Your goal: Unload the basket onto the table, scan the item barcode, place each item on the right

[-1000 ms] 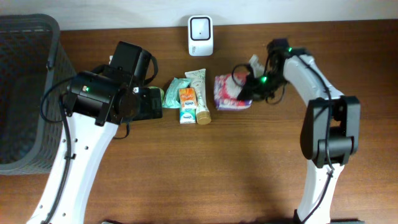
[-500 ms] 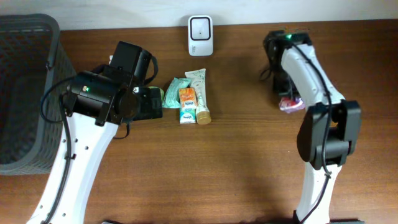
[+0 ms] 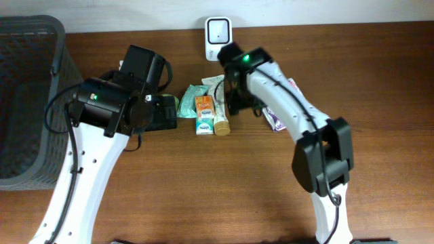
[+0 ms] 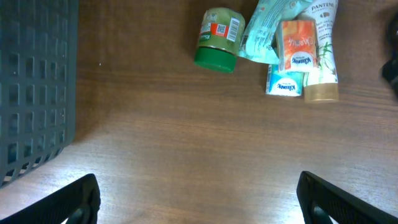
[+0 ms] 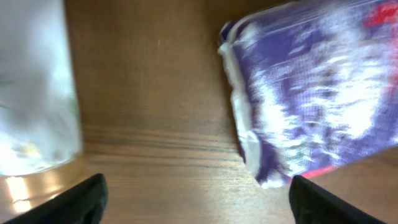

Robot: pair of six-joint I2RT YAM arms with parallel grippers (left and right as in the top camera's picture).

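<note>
Overhead, we see the left gripper [image 4: 200, 200] open, parked clear at nine o'clock, the scanner [image 3: 218, 38] at twelve, and the right gripper [image 5: 200, 199] open by the tube [image 4: 322, 50], so the purple packet [image 3: 274, 120] lies loose on the table [image 3: 203, 176] toward three o'clock.

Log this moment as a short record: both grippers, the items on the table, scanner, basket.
left gripper: open, empty, over bare table
right gripper: open, empty, over the gap between tube and purple packet
purple packet: lying on the table, not held
tube: lying beside orange pack and teal packet
green jar: on its side, next to the teal packet
scanner: at the table's back edge
basket: on the left arm's side
</note>
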